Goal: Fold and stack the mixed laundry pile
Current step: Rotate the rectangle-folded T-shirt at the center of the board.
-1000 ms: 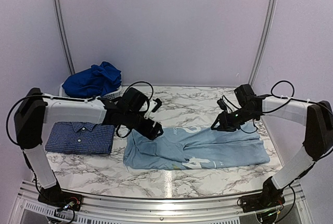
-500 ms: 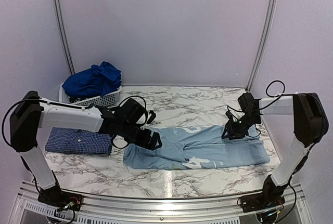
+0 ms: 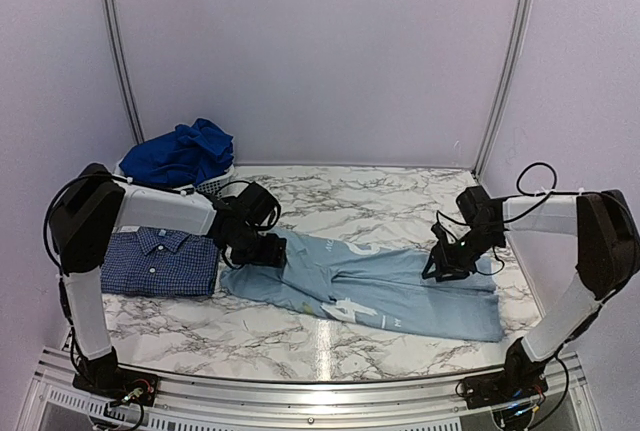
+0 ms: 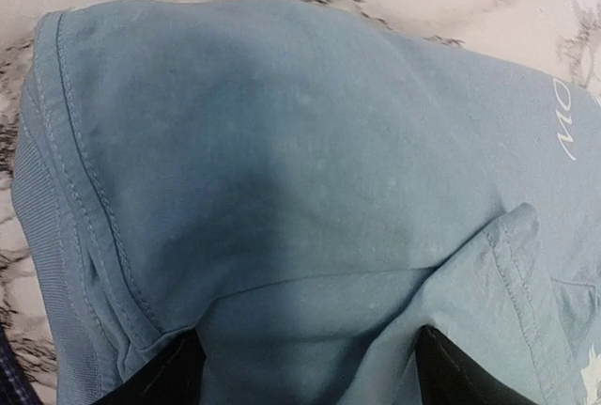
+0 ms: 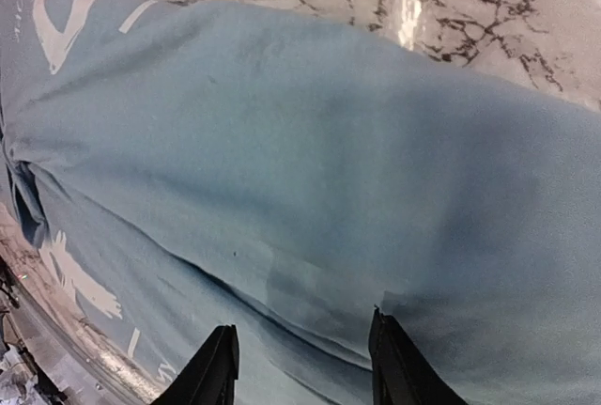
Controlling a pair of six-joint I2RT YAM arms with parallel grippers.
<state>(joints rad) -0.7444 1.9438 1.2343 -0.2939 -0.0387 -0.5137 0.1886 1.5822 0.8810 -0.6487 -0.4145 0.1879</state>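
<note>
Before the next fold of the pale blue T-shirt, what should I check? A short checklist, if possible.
1. Pale blue T-shirt with white print flat on the marble table: not ok, folds near its left end.
2. Left gripper open over the shirt: ok.
3. Right gripper open over the shirt: ok.
4. Cloth pinched by either: no.
5. Folded navy checked shirt neat: ok.
</note>
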